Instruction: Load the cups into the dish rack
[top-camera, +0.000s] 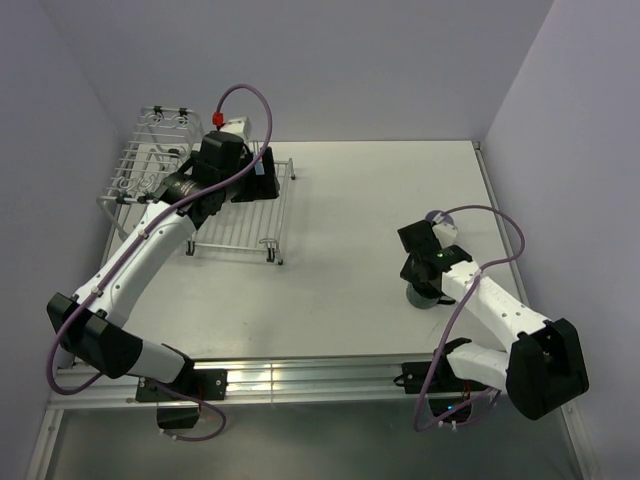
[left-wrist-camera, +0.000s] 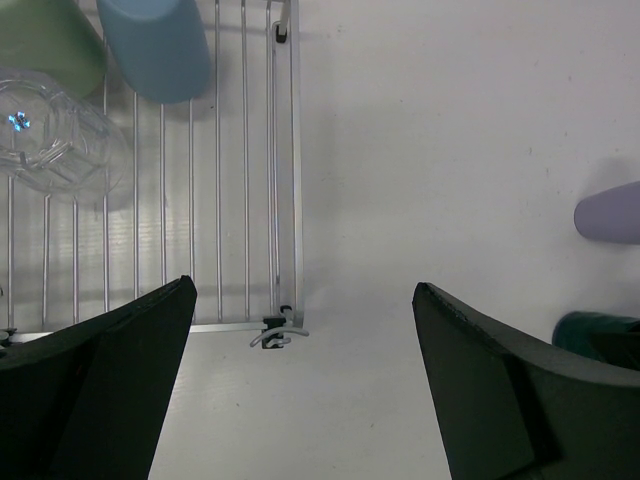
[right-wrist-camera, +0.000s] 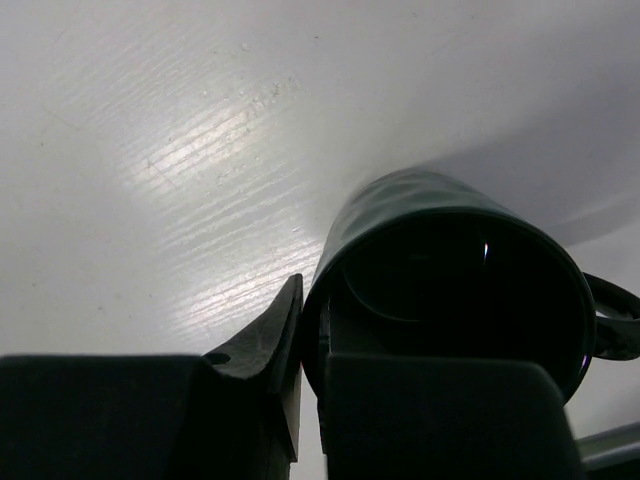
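The white wire dish rack (top-camera: 236, 226) stands at the far left. My left gripper (top-camera: 256, 178) hovers open and empty over its right edge. In the left wrist view (left-wrist-camera: 305, 290) the rack's flat tray (left-wrist-camera: 245, 180) holds a pale green cup (left-wrist-camera: 40, 40), a light blue cup (left-wrist-camera: 155, 45) and a clear glass (left-wrist-camera: 50, 140). My right gripper (top-camera: 422, 278) is shut on the rim of the dark green mug (top-camera: 422, 297), one finger inside and one outside (right-wrist-camera: 312, 300). The mug (right-wrist-camera: 440, 220) is at table level. The lavender cup (top-camera: 437, 217) stands just behind it.
The rack's raised basket (top-camera: 150, 150) is at the far left corner by the wall. Walls close in on the left, back and right. An aluminium rail (top-camera: 300, 375) runs along the near edge by the arm bases.
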